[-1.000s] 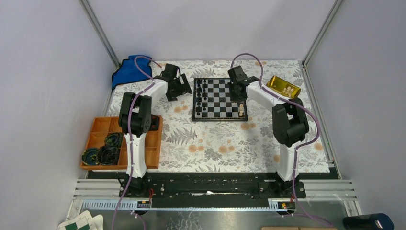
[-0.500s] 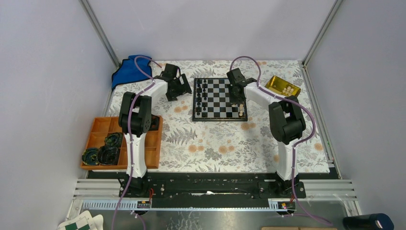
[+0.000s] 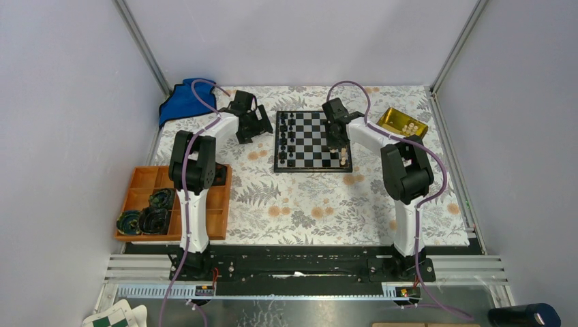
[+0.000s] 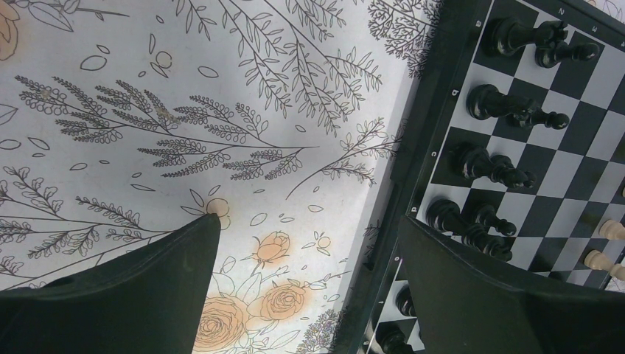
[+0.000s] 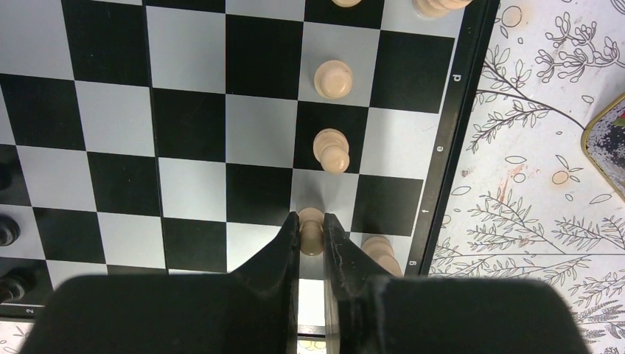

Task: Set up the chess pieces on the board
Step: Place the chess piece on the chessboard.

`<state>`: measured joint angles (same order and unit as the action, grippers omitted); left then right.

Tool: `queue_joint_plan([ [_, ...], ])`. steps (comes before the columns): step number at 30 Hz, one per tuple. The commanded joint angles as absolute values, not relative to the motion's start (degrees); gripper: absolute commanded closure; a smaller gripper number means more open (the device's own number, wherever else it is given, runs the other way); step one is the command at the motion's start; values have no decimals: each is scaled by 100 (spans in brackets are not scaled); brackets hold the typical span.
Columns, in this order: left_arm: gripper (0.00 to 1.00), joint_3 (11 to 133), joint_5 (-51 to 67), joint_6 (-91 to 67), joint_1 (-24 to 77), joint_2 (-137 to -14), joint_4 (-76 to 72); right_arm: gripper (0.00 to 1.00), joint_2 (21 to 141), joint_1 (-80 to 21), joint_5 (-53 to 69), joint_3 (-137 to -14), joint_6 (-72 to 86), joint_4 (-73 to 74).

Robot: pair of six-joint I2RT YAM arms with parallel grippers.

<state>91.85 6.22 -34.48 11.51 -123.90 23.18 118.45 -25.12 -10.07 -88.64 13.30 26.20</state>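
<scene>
One pale piece (image 5: 312, 231) pinched in right hand (image 5: 311, 220).

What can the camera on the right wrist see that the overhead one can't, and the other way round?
Only the right wrist view shows the right claw pinching a pale piece on a square near the board's edge, plus the letters along its border. Only the overhead view shows the left claw beside the board, an orange tray and a blue cloth. Both show the board, with pale pieces on one side and black ones on the other.
</scene>
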Motion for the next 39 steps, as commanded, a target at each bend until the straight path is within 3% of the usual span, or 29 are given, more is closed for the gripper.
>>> queue_joint_plan([
  [1,1,9001,743,-3516,1169,-12569,2376,100,11892,-2556,-1225,-9015,1250,2513],
  [39,1,9040,744,-3518,1160,-12580,2365,100,11958,-2551,-1254,-9255,1170,2620],
])
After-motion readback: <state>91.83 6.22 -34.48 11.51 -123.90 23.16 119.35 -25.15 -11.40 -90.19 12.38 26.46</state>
